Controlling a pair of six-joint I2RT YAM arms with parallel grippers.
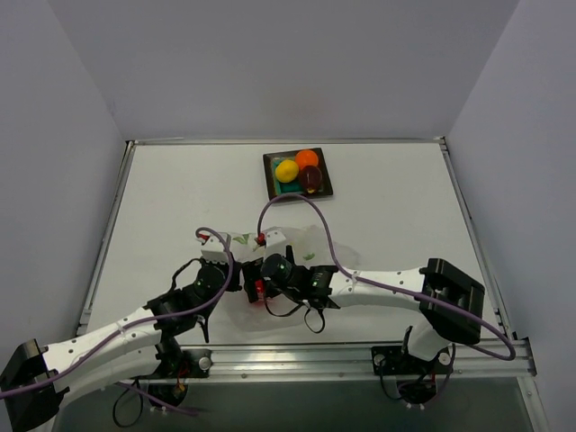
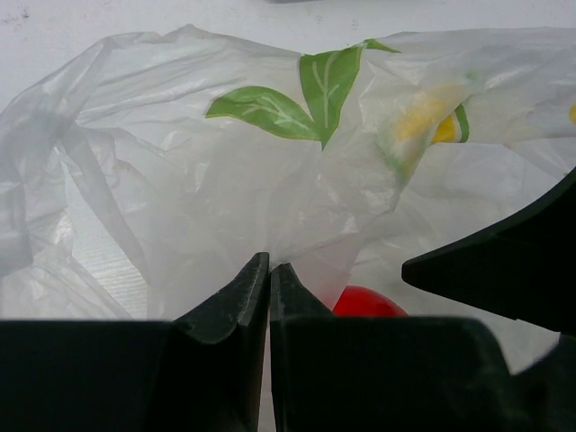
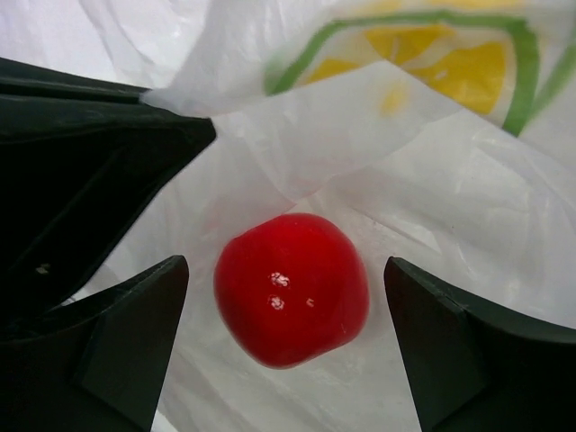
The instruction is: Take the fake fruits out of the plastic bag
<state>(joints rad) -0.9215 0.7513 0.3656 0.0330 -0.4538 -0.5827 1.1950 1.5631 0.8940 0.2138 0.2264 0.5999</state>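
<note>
The bright red fruit [image 3: 291, 288] lies inside the plastic bag [image 3: 432, 198], between my right gripper's open fingers [image 3: 162, 306] without touching them. My right gripper [image 3: 286, 301] reaches into the bag's mouth. My left gripper [image 2: 269, 263] is shut on a fold of the bag [image 2: 225, 180] and holds it up; the red fruit [image 2: 364, 301] shows just behind it. From above, both grippers meet at the bag [image 1: 297, 245], the left gripper [image 1: 239, 270] beside the right gripper [image 1: 261, 288]. The yellow [image 1: 286, 170], orange [image 1: 308, 157] and maroon [image 1: 311, 179] fruits sit in the tray.
The square teal tray [image 1: 273, 175] with a dark rim stands at the back middle of the white table. Purple cables loop over both arms. A raised rail [image 1: 360, 353] runs along the table's near edge.
</note>
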